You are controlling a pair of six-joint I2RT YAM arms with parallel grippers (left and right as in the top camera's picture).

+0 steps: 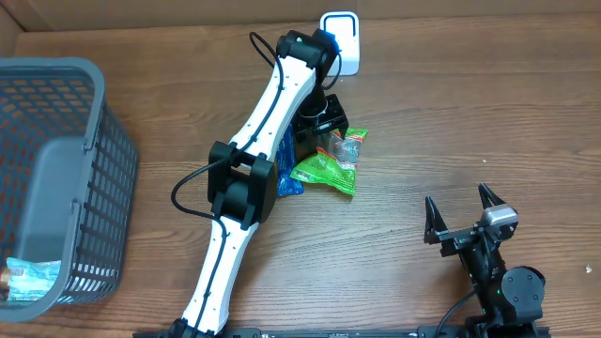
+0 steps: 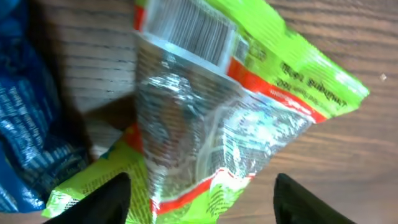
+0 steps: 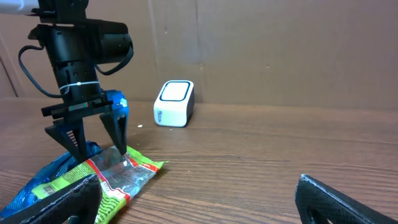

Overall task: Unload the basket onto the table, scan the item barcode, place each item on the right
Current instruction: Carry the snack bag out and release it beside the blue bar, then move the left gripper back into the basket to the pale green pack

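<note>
Left wrist shows crinkled green packet [image 2: 249,118], barcode [image 2: 189,28] up, under wide-spread left hand [image 2: 202,199].

We see a grey plastic mesh basket [image 1: 105,202] standing at the left edge of the brown wooden table [image 1: 441,113]. Inside it, in the near corner, lies a pale blue packet [image 1: 28,278], its print too small for us to read. A crinkled dark blue foil packet [image 2: 25,124] lies near the table's middle, well apart from the basket. Behind the table stands a plain brown cardboard wall [image 3: 280,50].
</note>
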